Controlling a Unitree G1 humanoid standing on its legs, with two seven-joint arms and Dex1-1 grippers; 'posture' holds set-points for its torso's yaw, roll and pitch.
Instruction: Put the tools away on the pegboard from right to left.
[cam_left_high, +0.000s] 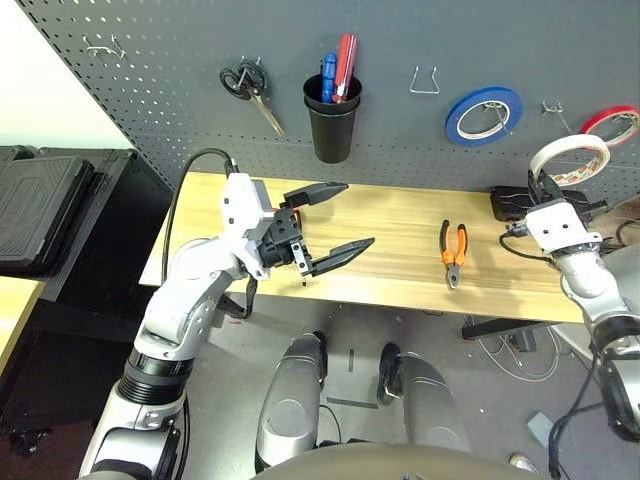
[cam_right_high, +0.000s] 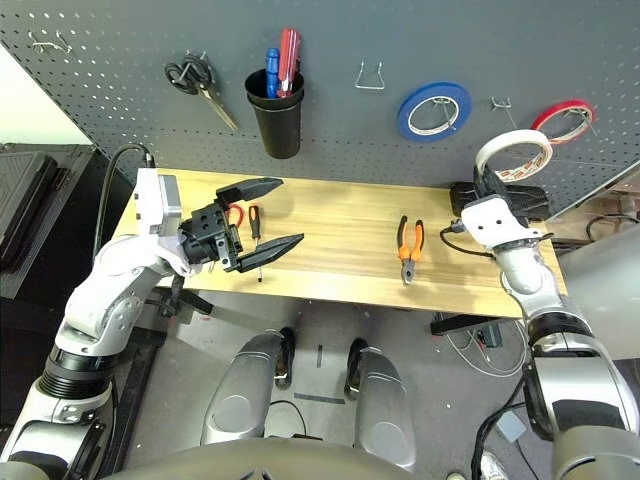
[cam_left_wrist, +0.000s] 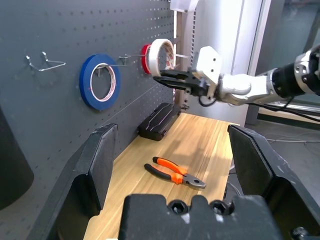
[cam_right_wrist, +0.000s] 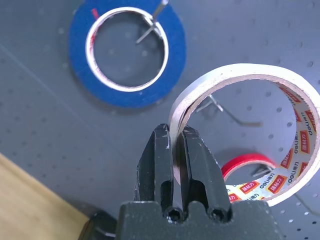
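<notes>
Whitish tape roll (cam_right_wrist: 250, 125), clamped by its band in the right gripper (cam_right_wrist: 179, 145) and held near a bare pegboard (cam_left_high: 150, 100) hook, presumably for hanging; left gripper (cam_left_high: 335, 218) held spread above the table (cam_left_high: 400, 240).

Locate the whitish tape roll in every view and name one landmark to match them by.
Left eye view: whitish tape roll at far right, held up against the pegboard by the right gripper.
Right eye view: upper right, beside the red tape roll.
Left wrist view: top centre, in front of the red roll.
Right wrist view: centre right, pinched between the fingers.
Shared landmark: blue tape roll.
</notes>
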